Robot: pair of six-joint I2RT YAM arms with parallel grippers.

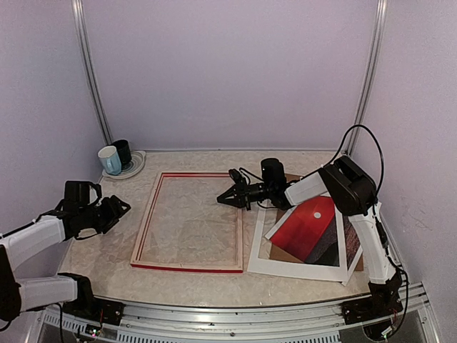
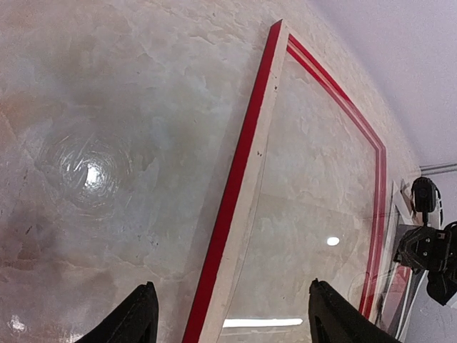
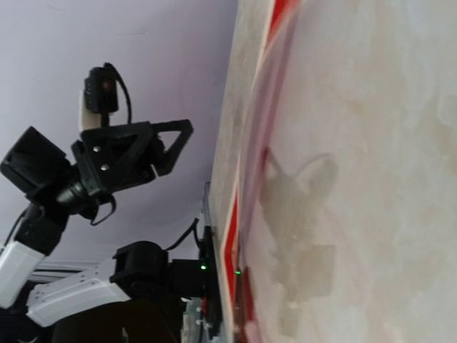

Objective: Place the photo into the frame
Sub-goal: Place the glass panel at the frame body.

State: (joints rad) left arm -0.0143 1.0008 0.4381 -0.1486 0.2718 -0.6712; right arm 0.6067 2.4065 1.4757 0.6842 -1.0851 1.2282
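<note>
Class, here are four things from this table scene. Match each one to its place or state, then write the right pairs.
Things:
1. frame
2. photo
3. pale mug
4. left claw

Places or states:
A. far left corner, on a plate
B. jaws open, holding nothing
C. lying flat in the middle, red edges up
D. on the right, outside the frame

Pairs: 1-C, 2-D, 3-A, 4-B
</note>
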